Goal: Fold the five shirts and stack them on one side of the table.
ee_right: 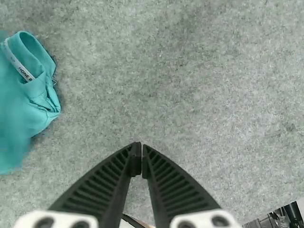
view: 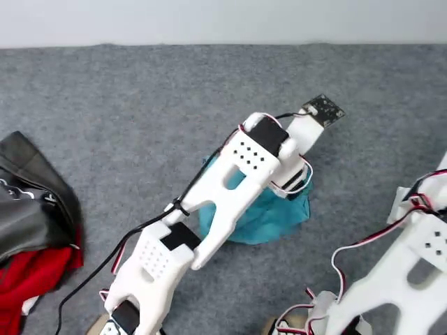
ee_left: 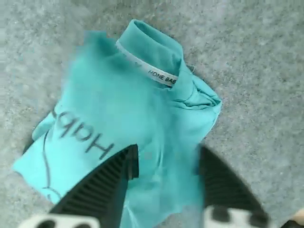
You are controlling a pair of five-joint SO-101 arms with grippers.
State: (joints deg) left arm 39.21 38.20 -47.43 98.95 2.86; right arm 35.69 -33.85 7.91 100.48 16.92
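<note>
Teal shirt (view: pixel 272 213) lies bunched on the bench (view: pixel 140 105). Left fingers (ee_left: pixel 107 183) are open right above it, and its long axis runs from them out to the collar. Right fingers (ee_right: pixel 114 185) are closed and empty, beside the collar end. Left arm is nearer.

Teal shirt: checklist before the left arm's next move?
1. Left gripper open: ok.
2. Teal shirt under its open jaws: ok.
3. Fingers touching cloth: cannot tell.
4. Shirt lying flat: not ok, rumpled.
5. Right gripper clear of the shirt: ok, shut over bare table.
6. Black and red pile apart from the shirt: ok.
</note>
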